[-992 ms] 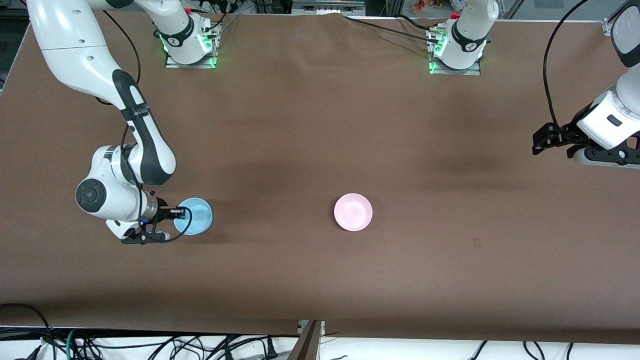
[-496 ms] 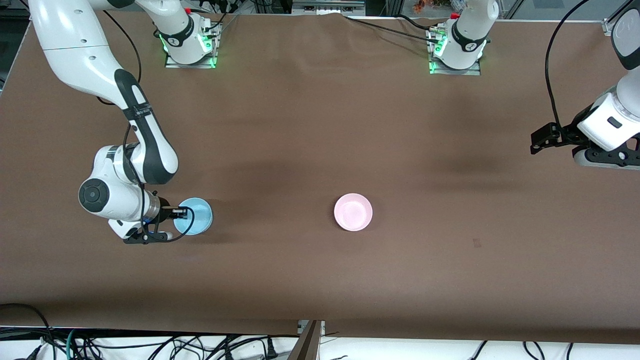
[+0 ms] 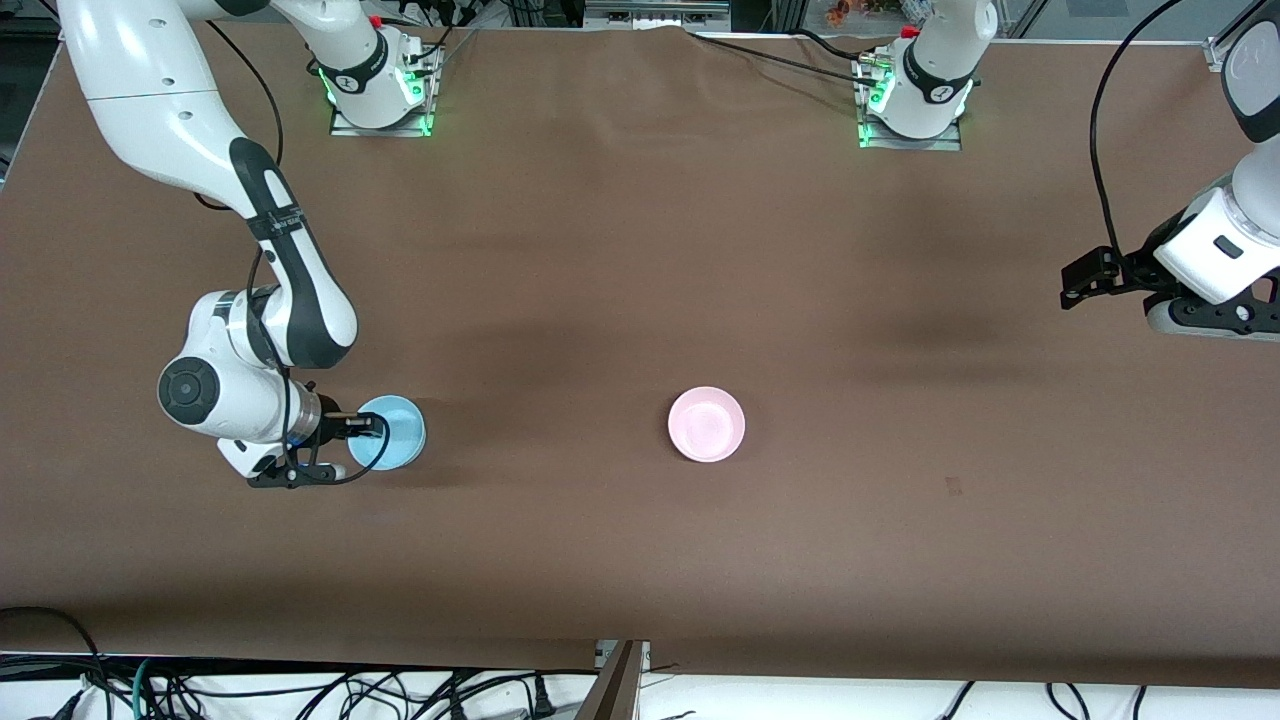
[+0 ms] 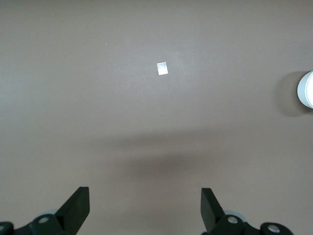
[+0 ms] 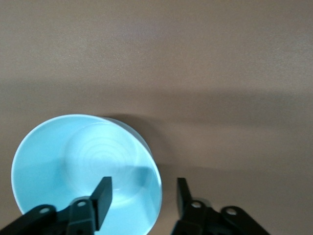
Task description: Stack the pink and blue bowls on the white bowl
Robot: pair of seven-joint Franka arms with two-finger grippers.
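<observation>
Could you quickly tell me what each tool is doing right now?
Left tool: open, holding nothing.
Right tool: open, jaws astride the blue bowl's rim.

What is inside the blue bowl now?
The blue bowl holds nothing of its own; one finger of the right gripper dips inside, the other outside its rim. The part under that finger is hidden.

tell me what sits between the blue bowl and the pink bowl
Nothing: the front view shows only bare brown table between the blue bowl and the pink bowl.
</observation>
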